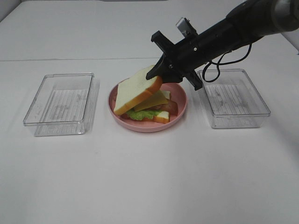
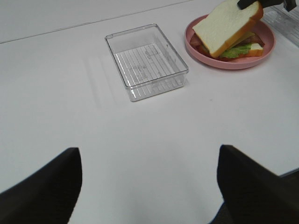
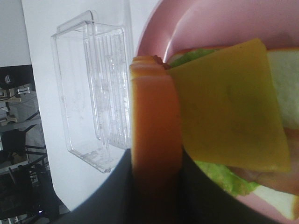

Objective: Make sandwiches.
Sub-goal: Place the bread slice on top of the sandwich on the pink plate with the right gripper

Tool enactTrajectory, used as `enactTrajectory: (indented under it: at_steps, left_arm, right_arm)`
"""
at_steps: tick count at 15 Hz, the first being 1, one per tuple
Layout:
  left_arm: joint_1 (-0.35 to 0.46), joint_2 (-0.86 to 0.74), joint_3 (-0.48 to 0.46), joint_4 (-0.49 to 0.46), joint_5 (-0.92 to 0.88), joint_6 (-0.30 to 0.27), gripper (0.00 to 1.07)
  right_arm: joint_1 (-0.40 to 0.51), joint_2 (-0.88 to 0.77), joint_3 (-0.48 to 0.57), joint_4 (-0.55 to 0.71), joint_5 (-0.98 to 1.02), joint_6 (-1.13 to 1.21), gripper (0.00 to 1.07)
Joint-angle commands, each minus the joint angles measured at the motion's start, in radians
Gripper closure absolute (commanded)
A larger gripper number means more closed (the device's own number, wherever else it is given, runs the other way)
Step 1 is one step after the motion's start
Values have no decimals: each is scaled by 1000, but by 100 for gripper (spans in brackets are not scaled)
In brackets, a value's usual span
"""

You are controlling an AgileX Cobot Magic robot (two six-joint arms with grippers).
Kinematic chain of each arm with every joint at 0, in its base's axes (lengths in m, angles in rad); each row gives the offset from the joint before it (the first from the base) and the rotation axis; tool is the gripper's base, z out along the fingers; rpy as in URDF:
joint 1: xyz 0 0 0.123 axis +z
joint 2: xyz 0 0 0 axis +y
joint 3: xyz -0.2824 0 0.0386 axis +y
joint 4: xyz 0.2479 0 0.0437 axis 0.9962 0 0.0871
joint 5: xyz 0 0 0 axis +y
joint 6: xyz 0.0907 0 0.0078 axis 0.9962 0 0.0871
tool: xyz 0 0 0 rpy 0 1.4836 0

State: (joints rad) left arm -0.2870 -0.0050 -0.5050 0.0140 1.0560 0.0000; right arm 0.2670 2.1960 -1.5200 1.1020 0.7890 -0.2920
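A toy sandwich stack sits on a round pink plate (image 1: 145,127): a bottom bread slice (image 1: 162,117), green lettuce (image 1: 138,114), brown bacon (image 1: 171,108) and a yellow cheese square (image 1: 152,100). My right gripper (image 1: 156,74) is shut on the far crust edge of the top bread slice (image 1: 135,93), holding it tilted over the stack with its low edge near the plate's left rim. In the right wrist view the dark fingers (image 3: 122,186) pinch the orange crust (image 3: 154,116) beside the cheese (image 3: 229,102). My left gripper (image 2: 149,186) hangs open over bare table, far from the plate (image 2: 229,63).
A clear plastic tray (image 1: 60,102) stands left of the plate and a second clear tray (image 1: 233,98) right of it, under my right arm's cable. The left tray (image 2: 145,60) holds nothing. White table stretches in front of the plate.
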Motion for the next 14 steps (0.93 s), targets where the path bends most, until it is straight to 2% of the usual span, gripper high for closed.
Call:
enactTrajectory:
  at_steps: [1, 4, 5, 6, 8, 9, 10, 12, 13, 14]
  left_arm:
    - [0, -24, 6, 2, -10, 0, 31]
    - [0, -24, 6, 2, -10, 0, 31]
    - [0, -24, 6, 2, -10, 0, 31]
    - [0, -24, 6, 2, -10, 0, 31]
    - [0, -24, 6, 2, -10, 0, 31]
    - [0, -24, 6, 2, -10, 0, 31]
    - [0, -24, 6, 2, -10, 0, 31]
    - [0, -24, 6, 2, -10, 0, 31]
    - [0, -24, 6, 2, -10, 0, 31]
    - [0, -24, 6, 2, -10, 0, 31]
  right_arm:
    - [1, 17, 3, 24, -7, -9, 107]
    - [1, 17, 0, -18, -47, -9, 104]
    - [1, 17, 0, -29, -50, -9, 95]
    - [1, 17, 0, -42, -51, -9, 84]
    - [1, 11, 0, -84, -48, -9, 44]
    - [1, 1, -1, -118, -39, -9, 29]
    - [1, -14, -1, -178, -32, -9, 22]
    - [1, -65, -1, -342, -8, 47, 22]
    - [1, -65, -1, -342, -8, 47, 22]
    - [1, -114, -1, -485, 28, 110, 22]
